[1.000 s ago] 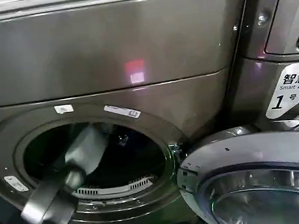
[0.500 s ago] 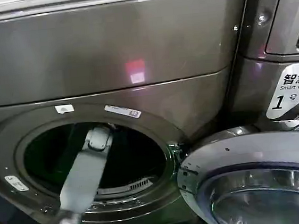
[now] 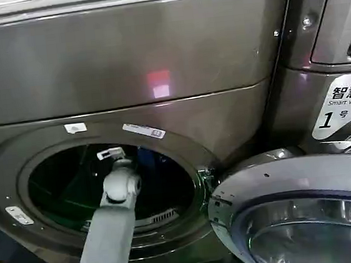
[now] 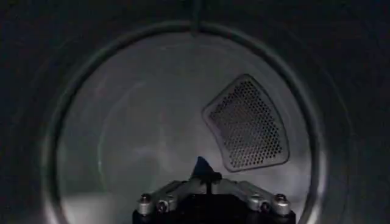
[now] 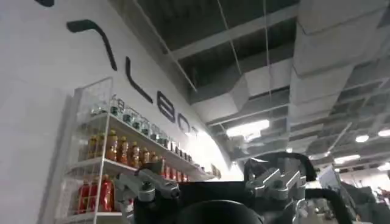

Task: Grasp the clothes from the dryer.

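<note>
Beside us to the right stands a second grey metallic machine (image 3: 337, 58) bearing a white "Smart wash" label (image 3: 344, 112) with a large "1". Along a white wall, a white wire shelf rack (image 5: 103, 158) holds rows of red and amber bottles (image 5: 100, 193), under grey ceiling ducts (image 5: 304, 73) and glowing ceiling lights (image 5: 250, 128).

We can see the left gripper (image 4: 207, 178) fingertips in the dark dryer (image 3: 124, 61) drum; jaws look closed. The door (image 3: 303, 212) is cut off at the frame edge.
</note>
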Robot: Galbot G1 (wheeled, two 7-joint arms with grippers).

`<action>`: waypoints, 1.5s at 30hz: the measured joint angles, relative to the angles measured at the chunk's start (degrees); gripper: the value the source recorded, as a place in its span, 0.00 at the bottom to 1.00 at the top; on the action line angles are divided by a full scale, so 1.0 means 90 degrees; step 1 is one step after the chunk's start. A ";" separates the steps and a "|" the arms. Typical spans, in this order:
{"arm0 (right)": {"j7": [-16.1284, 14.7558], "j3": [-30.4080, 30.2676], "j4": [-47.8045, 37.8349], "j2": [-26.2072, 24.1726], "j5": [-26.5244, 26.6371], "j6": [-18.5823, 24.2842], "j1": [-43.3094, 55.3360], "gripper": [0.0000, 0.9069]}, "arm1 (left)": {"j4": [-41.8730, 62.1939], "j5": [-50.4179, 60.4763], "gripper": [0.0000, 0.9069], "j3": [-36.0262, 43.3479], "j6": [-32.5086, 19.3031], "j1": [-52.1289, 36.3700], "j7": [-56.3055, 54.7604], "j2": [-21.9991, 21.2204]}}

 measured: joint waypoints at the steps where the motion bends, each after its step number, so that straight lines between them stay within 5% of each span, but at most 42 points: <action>1: 0.0000 0.0013 -0.0014 -0.0013 -0.0002 0.0014 -0.0004 1.00 | -0.0027 0.0015 0.00 -0.0016 0.0008 0.0021 -0.0016 -0.0016; 45: -0.0175 0.0098 0.0119 -0.0050 -0.0148 -0.0096 0.0031 1.00 | -0.0239 0.0050 0.00 -0.0107 0.0139 0.0072 0.0028 0.0015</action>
